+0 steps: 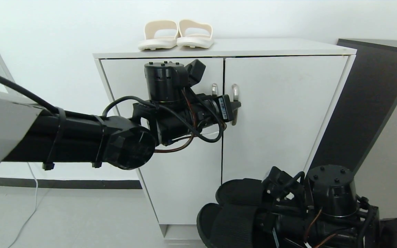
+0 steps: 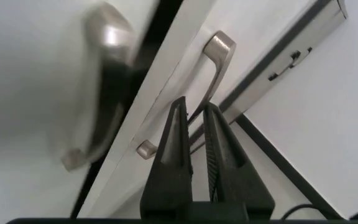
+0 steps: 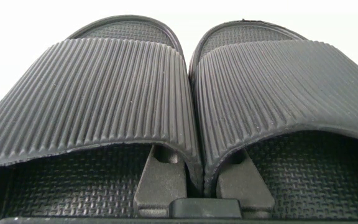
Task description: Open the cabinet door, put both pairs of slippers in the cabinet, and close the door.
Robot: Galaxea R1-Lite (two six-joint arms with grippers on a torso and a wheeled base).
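- White cabinet (image 1: 281, 137) stands closed.
- Black slippers (image 1: 233, 206), side by side, hang low before the cabinet's right half; the right gripper (image 3: 201, 171) has its jaws clamped on their touching inner sides.
- Cream slippers (image 1: 176, 34) sit atop the cabinet's left half.
- Left gripper (image 2: 197, 118) has its jaws pinched together on the cabinet's right-door handle (image 2: 219, 46).

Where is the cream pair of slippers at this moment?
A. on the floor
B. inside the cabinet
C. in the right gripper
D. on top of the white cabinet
D: the cream open-toed slippers sit side by side on the white cabinet, on its top. The right gripper holds the black ribbed slippers instead, and the left gripper is closed on the metal door handle.
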